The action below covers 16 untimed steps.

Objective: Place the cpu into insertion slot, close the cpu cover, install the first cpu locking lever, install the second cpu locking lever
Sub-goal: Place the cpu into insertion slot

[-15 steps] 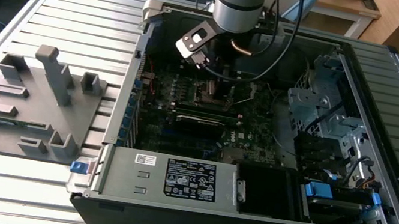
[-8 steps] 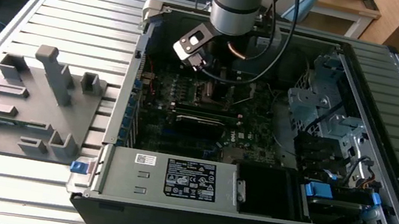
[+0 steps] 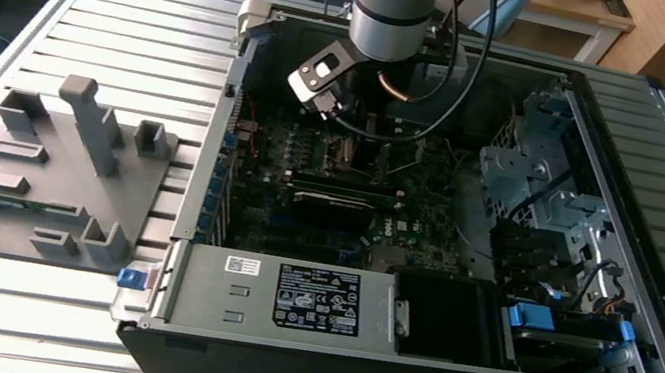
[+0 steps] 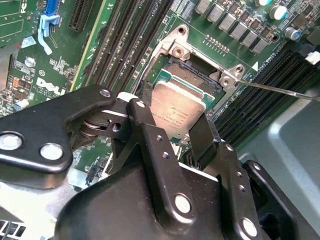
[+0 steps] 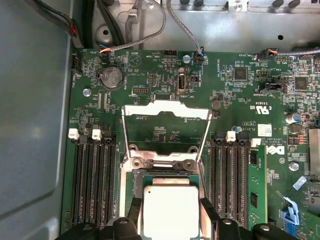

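— Where is the cpu [image 5: 169, 212] relative to the jaws?

— Right between them. The jaws are drawn in narrow and pinch it by two opposite edges. It is a flat plate with a dull silver-grey top, nearly square, so it has no long axis worth naming.

— And the insertion slot [image 4: 192, 67]?

— Directly under the chip. In the second wrist view a strip of its dark contact field shows past the chip's far edge, so the chip looks offset a little toward the jaws' side. (Whether it rests in the slot or hangs just above, I cannot tell.)

— Is the cpu cover in the way?

— No. The cpu cover [image 5: 165, 111], a thin bright metal frame with a large window, stands open beyond the slot over the green motherboard [image 5: 150, 75]. A thin wire lever [image 4: 280, 89] juts out beside the slot, and I'd judge it unlatched. Black memory slots [image 5: 92, 175] flank both sides.
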### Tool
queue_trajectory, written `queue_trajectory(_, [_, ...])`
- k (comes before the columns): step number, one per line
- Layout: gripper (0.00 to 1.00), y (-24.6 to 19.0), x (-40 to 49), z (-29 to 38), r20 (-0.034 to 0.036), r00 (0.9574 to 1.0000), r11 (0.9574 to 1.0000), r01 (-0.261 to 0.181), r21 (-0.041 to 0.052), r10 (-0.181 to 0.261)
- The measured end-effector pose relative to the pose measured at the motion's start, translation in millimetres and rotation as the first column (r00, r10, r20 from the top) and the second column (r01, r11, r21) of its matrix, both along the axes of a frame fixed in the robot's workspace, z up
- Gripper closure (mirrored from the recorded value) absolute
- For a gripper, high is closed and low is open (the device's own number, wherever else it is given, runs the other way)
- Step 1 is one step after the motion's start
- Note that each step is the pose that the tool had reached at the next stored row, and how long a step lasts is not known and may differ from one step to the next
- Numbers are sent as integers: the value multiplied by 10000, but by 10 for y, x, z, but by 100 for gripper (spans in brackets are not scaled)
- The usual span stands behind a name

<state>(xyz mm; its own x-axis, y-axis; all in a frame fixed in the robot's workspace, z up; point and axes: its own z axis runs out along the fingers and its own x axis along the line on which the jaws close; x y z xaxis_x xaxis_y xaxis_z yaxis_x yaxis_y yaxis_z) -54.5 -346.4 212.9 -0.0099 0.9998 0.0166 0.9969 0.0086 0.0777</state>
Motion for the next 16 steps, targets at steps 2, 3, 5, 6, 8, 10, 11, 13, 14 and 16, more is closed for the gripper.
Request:
queue_trajectory(2, [46,7,0,0,0,10000,10000,1,0,-1])
queue_trajectory(3, [46,13,0,0,0,10000,10000,0,0,0])
queue_trajectory(5, [46,26,0,0,-1,10000,10000,-1,-1,1])
queue_trajectory(6, [46,32,0,0,0,10000,10000,-1,-1,1])
queue_trajectory(8, [46,35,0,-1,0,10000,10000,-2,0,2])
queue_trajectory(10, [46,35,-1,-2,-1,10000,10000,-2,-1,2])
queue_trajectory(11, [46,36,-1,-2,0,10000,10000,-1,0,1])
queue_trajectory(13, [46,36,0,-4,-36,10000,10000,-2,1,2])
queue_trajectory(14, [46,37,2,-6,-201,9998,10000,0,2,0])
queue_trajectory(16, [46,36,8,-7,-550,9985,10000,-1,-1,1])
